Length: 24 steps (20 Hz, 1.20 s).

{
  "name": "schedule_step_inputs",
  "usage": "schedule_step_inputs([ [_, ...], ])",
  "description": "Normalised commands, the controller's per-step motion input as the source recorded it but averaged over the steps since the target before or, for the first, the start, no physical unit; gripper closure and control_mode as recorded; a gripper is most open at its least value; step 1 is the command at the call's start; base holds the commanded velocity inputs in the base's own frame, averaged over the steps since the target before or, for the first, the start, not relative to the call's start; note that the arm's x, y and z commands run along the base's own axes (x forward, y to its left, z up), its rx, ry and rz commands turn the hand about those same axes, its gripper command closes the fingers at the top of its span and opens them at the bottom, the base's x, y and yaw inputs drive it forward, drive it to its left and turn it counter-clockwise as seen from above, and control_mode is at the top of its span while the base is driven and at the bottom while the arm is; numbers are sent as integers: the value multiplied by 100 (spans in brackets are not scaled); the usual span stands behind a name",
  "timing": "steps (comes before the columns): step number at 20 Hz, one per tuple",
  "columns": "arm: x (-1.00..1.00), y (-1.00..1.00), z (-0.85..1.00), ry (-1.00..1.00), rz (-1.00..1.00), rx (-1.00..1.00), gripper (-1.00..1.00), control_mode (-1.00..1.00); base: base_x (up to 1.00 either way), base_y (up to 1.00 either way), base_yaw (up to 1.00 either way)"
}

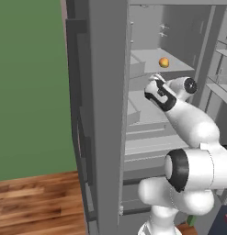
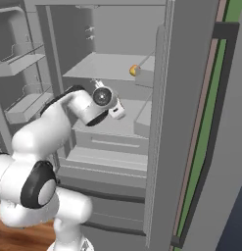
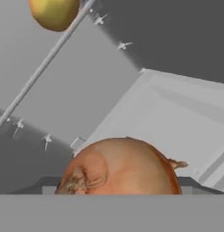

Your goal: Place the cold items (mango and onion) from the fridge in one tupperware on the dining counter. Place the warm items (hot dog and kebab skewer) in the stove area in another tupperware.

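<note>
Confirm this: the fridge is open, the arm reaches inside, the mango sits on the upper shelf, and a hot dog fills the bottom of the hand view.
Not quite. The fridge is open, the arm reaches in and the mango sits on the upper shelf, but the hand view shows an onion close in front of the end effector, not a hot dog.

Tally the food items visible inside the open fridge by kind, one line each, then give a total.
Mango: 1, on the upper shelf.
Onion: 1, right in front of the hand camera.
Total: 2
</note>
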Motion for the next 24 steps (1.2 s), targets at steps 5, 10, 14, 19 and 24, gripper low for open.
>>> schedule_step_inputs([
  [5, -100, -49, -10, 0, 24, 9, 100, -100, 0, 0, 0],
  [10, -100, 6, -26, 0, 7, -1, 100, -100, 0, 0, 0],
  [14, -100, 51, 50, 16, 0, -18, 100, -100, 0, 0, 0],
  [19, -100, 41, 38, 22, -2, -35, 100, -100, 0, 0, 0],
  [24, -100, -8, -2, 11, -1, -28, 100, -100, 0, 0, 0],
])
